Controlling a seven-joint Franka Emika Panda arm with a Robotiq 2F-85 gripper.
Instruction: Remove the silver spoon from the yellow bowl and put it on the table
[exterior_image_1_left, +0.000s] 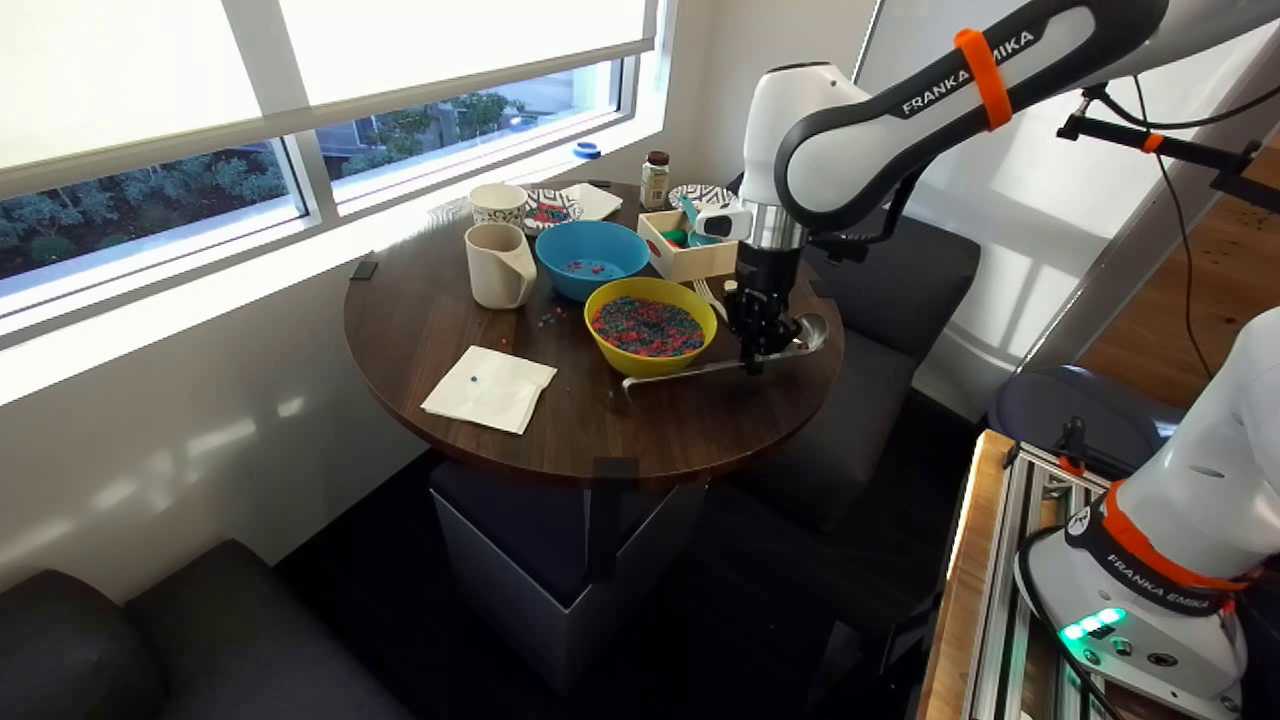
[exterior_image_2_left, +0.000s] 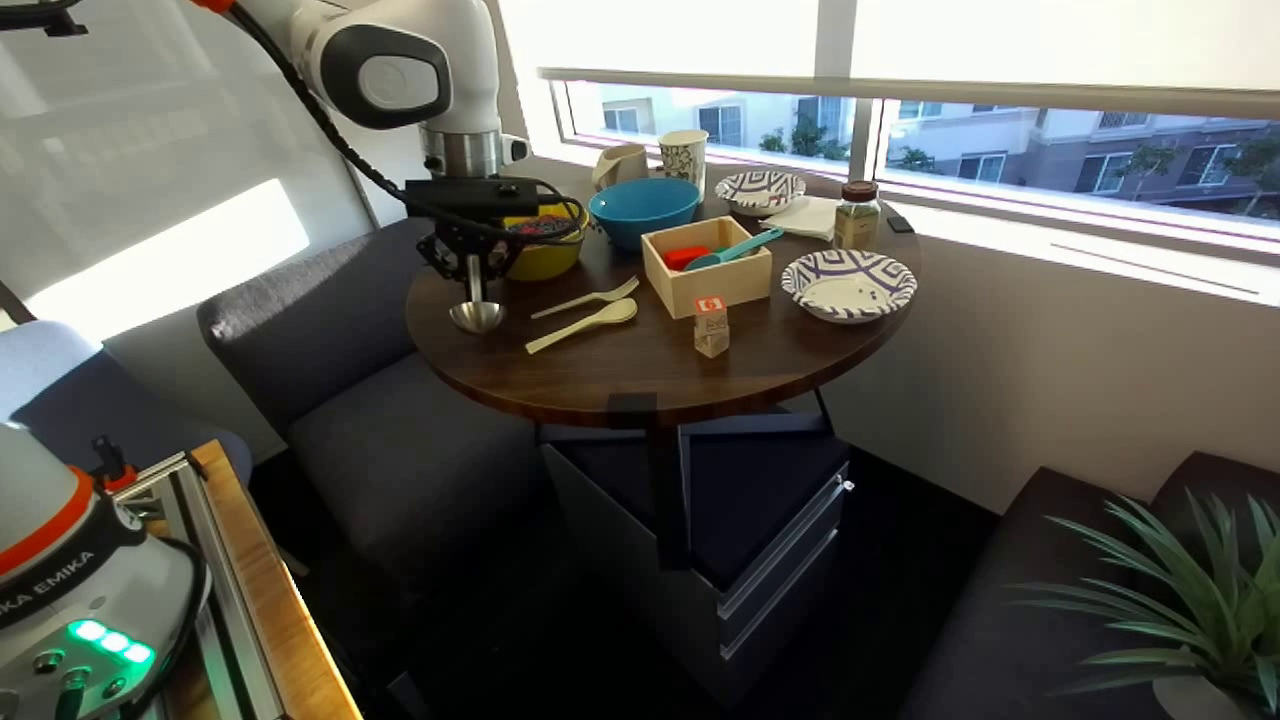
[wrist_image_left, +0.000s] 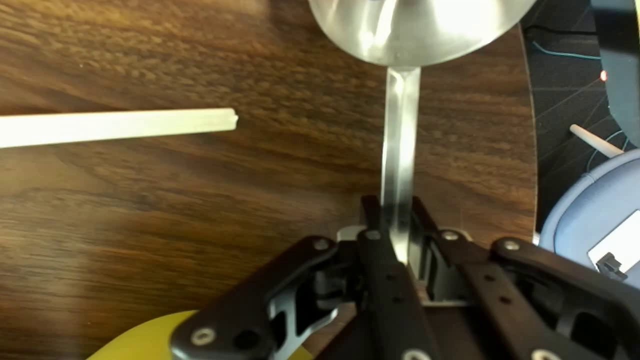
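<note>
The silver spoon (exterior_image_1_left: 700, 371) is outside the yellow bowl (exterior_image_1_left: 640, 364), with its handle end just in front of the bowl. The bowl holds small red and dark pieces. My gripper (exterior_image_1_left: 752, 366) is shut around the spoon's handle. In the wrist view the fingertips (wrist_image_left: 394, 207) lie against both sides of the handle (wrist_image_left: 400, 135), and the scoop end points away. In an exterior view the scoop (exterior_image_2_left: 477, 317) faces up near the edge of the table (exterior_image_2_left: 600, 370). I cannot tell whether the spoon touches the tabletop. The bowl is partly hidden behind the gripper there.
A blue bowl (exterior_image_1_left: 593, 260), a beige pitcher (exterior_image_1_left: 497, 265) and a wooden box (exterior_image_2_left: 707, 285) stand close by. A wooden spoon (exterior_image_2_left: 585, 325) and fork (exterior_image_2_left: 588, 297) lie beside the gripper. Napkins (exterior_image_1_left: 490, 389), a letter block (exterior_image_2_left: 711, 328), a jar (exterior_image_2_left: 857, 215) and patterned bowls (exterior_image_2_left: 848, 287) are also on the table.
</note>
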